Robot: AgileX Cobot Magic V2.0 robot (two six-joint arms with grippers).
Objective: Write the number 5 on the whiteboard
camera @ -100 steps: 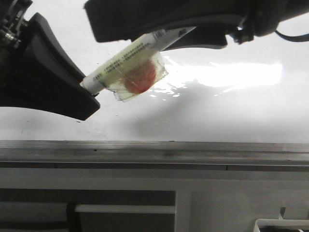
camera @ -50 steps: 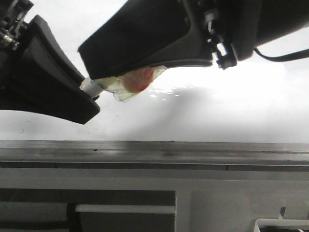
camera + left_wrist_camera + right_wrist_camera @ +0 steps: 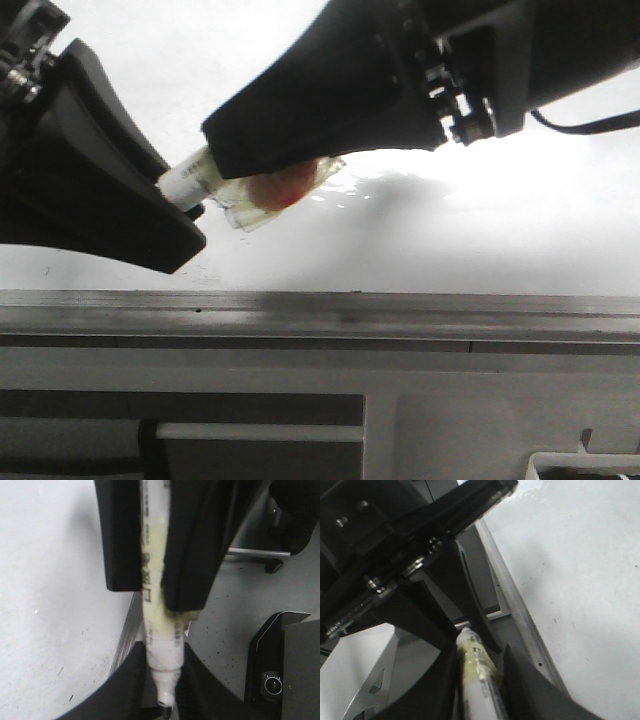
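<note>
1. Marker (image 3: 190,180) lies between my two grippers above the whiteboard (image 3: 480,240), its white barrel running from one to the other.
2. My left gripper (image 3: 159,690) has its fingers narrowed around one end of the marker; in the left wrist view the barrel sits snug between both black fingers.
3. My right gripper (image 3: 477,680) is closed on the other end; the right wrist view shows the yellowish labelled barrel clamped between its fingers.
4. A clear plastic tab with a red patch (image 3: 280,188) hangs off the barrel just under my right gripper.
5. The whiteboard spreads beneath both grippers, glossy, with strong glare past my right gripper and a few tiny dark specks.
6. I cannot make out any stroke of the number 5; my grippers cover much of the board.
7. A grey metal rail (image 3: 320,312) edges the board on the near side, with grey cabinet panels (image 3: 450,430) below it.
8. Whether the tip touches the board I cannot tell.
</note>
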